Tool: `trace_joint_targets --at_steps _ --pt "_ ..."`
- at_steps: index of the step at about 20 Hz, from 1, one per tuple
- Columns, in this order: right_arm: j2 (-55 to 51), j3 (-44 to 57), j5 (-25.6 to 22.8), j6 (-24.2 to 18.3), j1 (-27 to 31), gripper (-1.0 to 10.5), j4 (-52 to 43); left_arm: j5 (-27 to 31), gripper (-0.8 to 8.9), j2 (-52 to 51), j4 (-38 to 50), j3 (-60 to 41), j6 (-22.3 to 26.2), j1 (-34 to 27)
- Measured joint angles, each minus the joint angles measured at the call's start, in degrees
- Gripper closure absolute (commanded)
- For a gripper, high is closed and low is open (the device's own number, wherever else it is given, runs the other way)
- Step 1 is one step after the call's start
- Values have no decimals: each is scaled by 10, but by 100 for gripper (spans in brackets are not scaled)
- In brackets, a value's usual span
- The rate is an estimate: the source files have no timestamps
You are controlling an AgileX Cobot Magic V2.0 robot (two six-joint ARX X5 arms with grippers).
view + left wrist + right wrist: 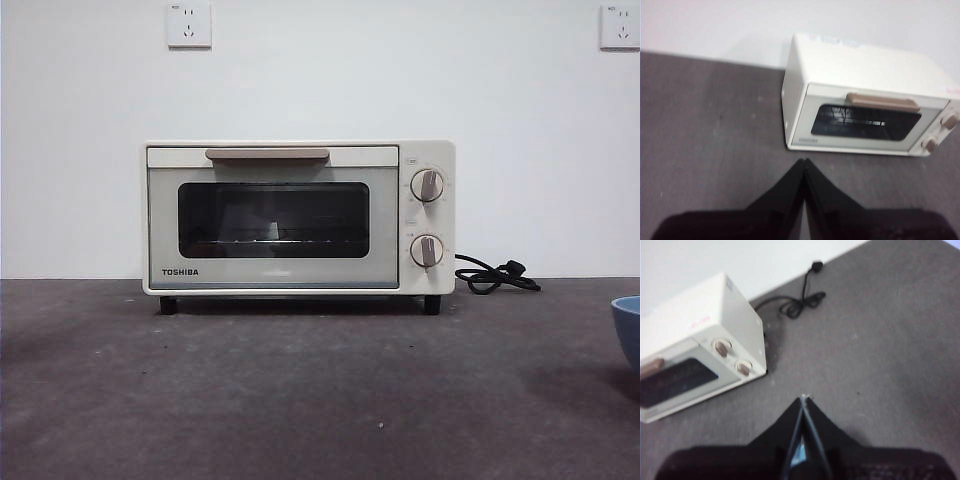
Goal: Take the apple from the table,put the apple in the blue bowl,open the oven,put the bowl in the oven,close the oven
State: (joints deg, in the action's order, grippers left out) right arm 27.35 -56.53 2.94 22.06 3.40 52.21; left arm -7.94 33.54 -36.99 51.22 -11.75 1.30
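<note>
The oven (298, 217) is seen standing on the desk (250, 400) against the white wall, its door shut and its black cord (497, 276) coiled beside its knob side. Only a sliver of the blue bowl (629, 330) is shown, at the front view's right edge — the apple cannot be seen in any view. The left gripper (804, 162) and the right gripper (804, 399) are both held above bare desk short of the oven, fingers pressed together with nothing between them.
</note>
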Motion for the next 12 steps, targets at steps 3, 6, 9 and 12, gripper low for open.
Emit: trace_joint_targets --at_steps 3,6,9,12 --pt "38 -44 9 -18 0 949 43 -11 818 41 -54 49 7 0" --pt "68 -66 54 -52 0 949 70 -59 818 66 -80 73 28 0" --pt "97 -78 113 -99 0 949 85 -117 818 81 -89 77 45 0" --pt "125 -87 150 -136 0 949 104 -164 818 88 -103 77 54 0"
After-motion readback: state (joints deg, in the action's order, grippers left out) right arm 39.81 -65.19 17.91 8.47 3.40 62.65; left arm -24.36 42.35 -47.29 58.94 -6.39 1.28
